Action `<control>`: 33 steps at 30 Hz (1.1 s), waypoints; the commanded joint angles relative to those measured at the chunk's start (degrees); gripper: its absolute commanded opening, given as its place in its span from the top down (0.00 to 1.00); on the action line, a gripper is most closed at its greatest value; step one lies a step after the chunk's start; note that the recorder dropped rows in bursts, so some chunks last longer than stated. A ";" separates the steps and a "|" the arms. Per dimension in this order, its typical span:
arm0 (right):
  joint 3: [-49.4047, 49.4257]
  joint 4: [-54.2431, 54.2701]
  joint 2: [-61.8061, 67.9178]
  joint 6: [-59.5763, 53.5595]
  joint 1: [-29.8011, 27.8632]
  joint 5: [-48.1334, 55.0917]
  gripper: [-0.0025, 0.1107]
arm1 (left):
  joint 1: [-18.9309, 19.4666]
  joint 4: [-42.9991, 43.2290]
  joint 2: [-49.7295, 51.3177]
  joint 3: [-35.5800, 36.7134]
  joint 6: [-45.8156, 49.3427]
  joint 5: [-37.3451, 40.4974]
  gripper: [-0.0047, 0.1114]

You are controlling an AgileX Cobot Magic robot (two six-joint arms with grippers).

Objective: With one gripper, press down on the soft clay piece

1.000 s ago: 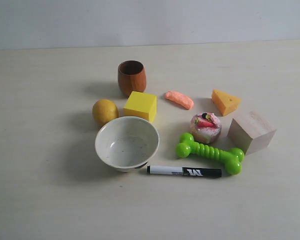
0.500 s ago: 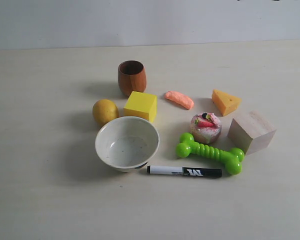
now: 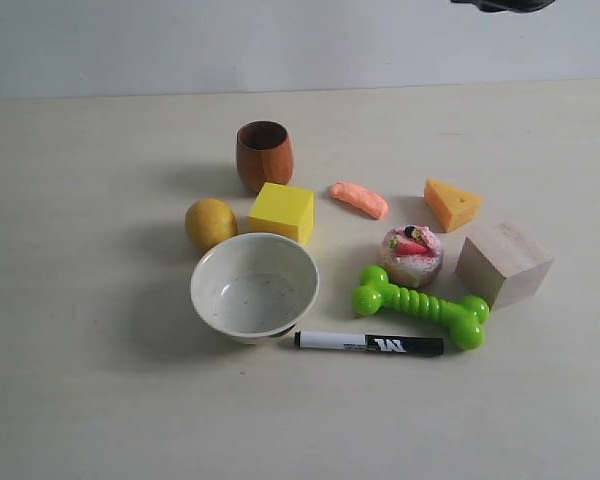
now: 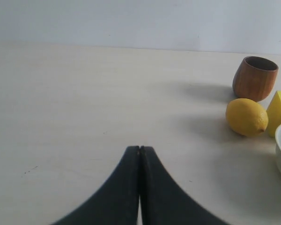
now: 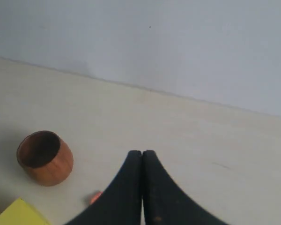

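The soft clay piece [image 3: 359, 198], a small salmon-orange lumpy strip, lies flat on the table between the yellow cube and the cheese wedge. In the right wrist view only its tip [image 5: 95, 197] peeks out beside the dark fingers. My right gripper [image 5: 141, 153] is shut with nothing in it, high above the table; a dark bit of that arm [image 3: 505, 5] shows at the top edge of the exterior view. My left gripper [image 4: 139, 148] is shut and empty over bare table, left of the lemon.
Around the clay stand a wooden cup [image 3: 264, 155], yellow cube [image 3: 281, 211], lemon [image 3: 210, 222], white bowl [image 3: 253, 287], cheese wedge [image 3: 451, 203], toy cupcake [image 3: 412, 254], green bone toy [image 3: 420, 305], wooden block [image 3: 502, 263] and black marker [image 3: 369, 343].
A dark part of the right arm has come into the exterior view at the top right edge. The objects on the table have not moved.
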 commanded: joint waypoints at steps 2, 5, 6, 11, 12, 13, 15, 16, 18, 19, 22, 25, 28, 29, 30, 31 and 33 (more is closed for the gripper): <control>-13.21 0.73 11.65 2.30 0.15 14.86 0.98 | 0.11 -0.09 -0.34 -0.20 -0.06 -0.44 0.96; -20.85 -3.09 17.89 6.15 0.43 22.23 0.98 | 0.11 -0.09 -0.34 -0.20 -0.06 -0.44 0.96; -22.33 -4.06 19.03 6.41 0.72 23.58 0.98 | 0.11 -0.09 -0.34 -0.20 -0.06 -0.44 0.96; -31.38 -6.47 26.71 9.22 0.74 32.86 0.98 | 0.11 -0.09 -0.34 -0.20 -0.06 -0.44 0.96; -32.04 -7.01 28.14 9.22 1.11 33.91 0.98 | 0.11 -0.09 -0.34 -0.20 -0.06 -0.44 0.96; -32.09 -7.45 28.49 9.22 1.50 33.91 0.98 | 0.11 -0.09 -0.34 -0.20 -0.06 -0.44 0.96; -32.33 -8.67 30.38 9.59 2.99 33.91 0.98 | 0.11 -0.09 -0.34 -0.20 -0.06 -0.44 0.96; -32.46 -9.78 31.71 10.15 3.80 33.98 0.98 | 0.11 -0.09 -0.34 -0.20 -0.06 -0.44 0.96; -32.46 -11.37 33.19 10.39 4.47 33.82 0.98 | 0.11 -0.09 -0.34 -0.20 -0.06 -0.44 0.96; -32.46 -11.37 33.74 10.96 4.47 33.82 0.98 | 0.11 -0.09 -0.34 -0.20 -0.06 -0.44 0.96; -32.46 -10.96 35.80 11.82 4.47 34.40 0.98 | 0.11 -0.09 -0.34 -0.20 -0.06 -0.44 0.96; -32.56 -8.51 36.81 11.91 4.47 34.78 0.98 | 0.11 -0.09 -0.34 -0.20 -0.06 -0.44 0.96; -33.04 -8.63 37.36 11.91 4.47 35.72 0.98 | 0.11 -0.09 -0.34 -0.20 -0.06 -0.44 0.96; -33.68 -8.63 37.65 12.94 4.47 36.27 0.98 | 0.11 -0.09 -0.34 -0.20 -0.06 -0.44 0.96; -34.33 -8.49 37.94 13.48 4.47 37.08 0.98 | 0.11 -0.09 -0.34 -0.20 -0.06 -0.44 0.96; -34.95 -8.39 38.11 13.63 4.47 37.78 0.98 | 0.11 -0.09 -0.34 -0.20 -0.06 -0.44 0.96; -36.27 -8.39 38.71 15.60 4.47 39.31 0.98 | 0.11 -0.09 -0.34 -0.20 -0.06 -0.44 0.96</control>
